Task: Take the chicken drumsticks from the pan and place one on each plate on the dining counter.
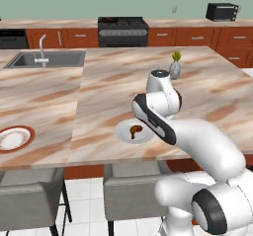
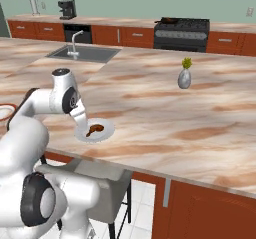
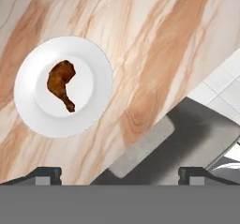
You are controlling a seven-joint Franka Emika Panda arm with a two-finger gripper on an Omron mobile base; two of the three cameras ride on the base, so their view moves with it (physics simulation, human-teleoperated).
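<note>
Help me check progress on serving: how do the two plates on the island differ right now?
The plain white plate holds one chicken drumstick; the red-rimmed plate holds none. The plain white plate sits near the middle of the dining counter's front edge, beside the arm; the red-rimmed plate lies far to the left, at the picture's edge. Rims differ: all white against red-orange. Both are round, shallow and flat on the marble top.

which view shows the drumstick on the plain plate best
The hand view: the chicken drumstick lies whole and unblocked, seen from above on the plain plate. Both base views show it small, beside the arm.
</note>
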